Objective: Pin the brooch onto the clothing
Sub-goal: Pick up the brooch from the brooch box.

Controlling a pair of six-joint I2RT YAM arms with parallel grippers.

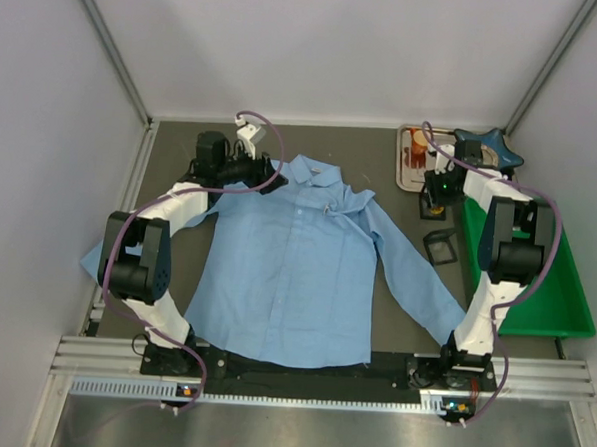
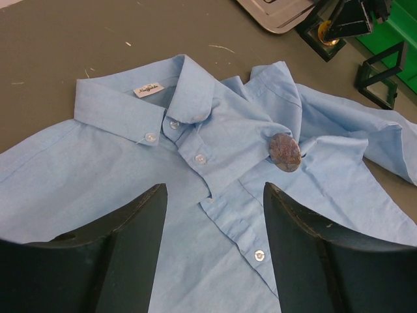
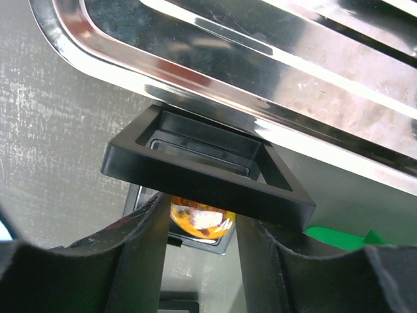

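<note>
The light blue shirt [image 1: 286,273] lies spread flat, collar toward the back. A mottled purple-brown brooch [image 2: 285,152] sits on its chest beside the placket, seen small in the top view [image 1: 331,209]. My left gripper [image 2: 215,195] hovers open well above the shirt [image 2: 124,176] below the collar, holding nothing. My right gripper [image 3: 199,207] reaches into a small black box [image 3: 208,171] beside the tray. Its fingers [image 3: 140,254] press both sides of an amber brooch [image 3: 203,220] lying in the box. The raised lid hides the fingertips.
A metal tray [image 1: 406,167] stands at the back right, with a blue star-shaped object [image 1: 491,146] to its right. A second small black box [image 1: 439,247] lies near the shirt's sleeve. A green bin [image 1: 540,296] runs along the right side. White walls enclose the table.
</note>
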